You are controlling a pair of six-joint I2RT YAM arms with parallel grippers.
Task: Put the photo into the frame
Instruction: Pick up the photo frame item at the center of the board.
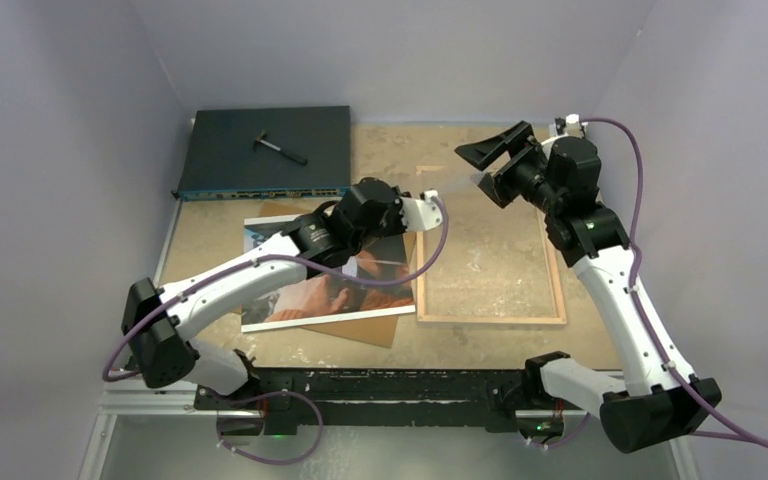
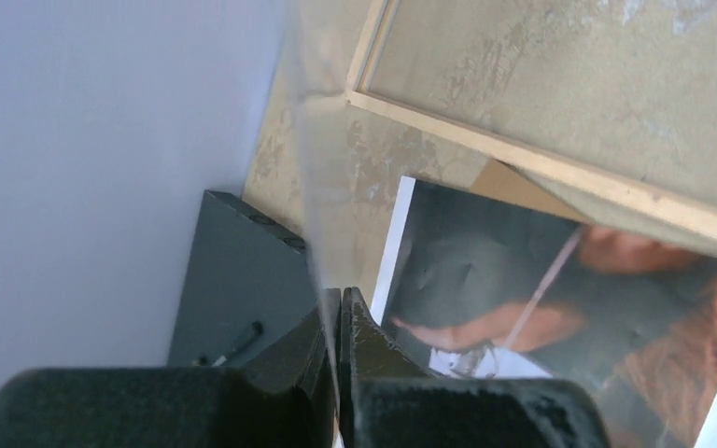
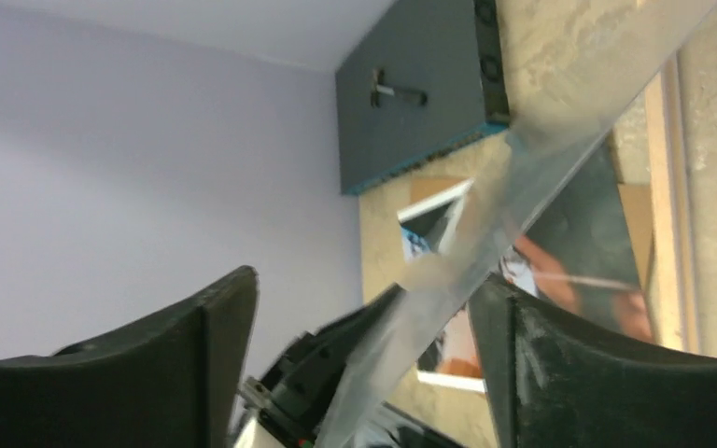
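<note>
Holding the pane (image 2: 310,215) is the step in hand, as I read it; the left claw (image 2: 339,299) is pressed together on its lower edge, and the clear sheet rises from there toward 1 o'clock. The right claw (image 3: 364,280) stands spread; the pane's far edge runs slantwise between its fingers, and I cannot tell whether it touches either one.

In the top view the frame (image 1: 557,270) lies flat at 3 o'clock, wood side up, the table showing through its opening. The photo (image 1: 350,295) lies at 8 o'clock, picture side up, under the left arm and on a brown board (image 1: 375,333); neither claw is on it. A dark box (image 1: 260,150) sits at 11 o'clock, well apart.

Judgement: early in the task; photo not yet in the frame.

Next move, as I see it: draw the right claw clear of the sheet toward 1 o'clock before the left arm swings; one-edge grip on a thin sheet, so expect sag and go slow; lay the pane flat, then fetch the photo.
</note>
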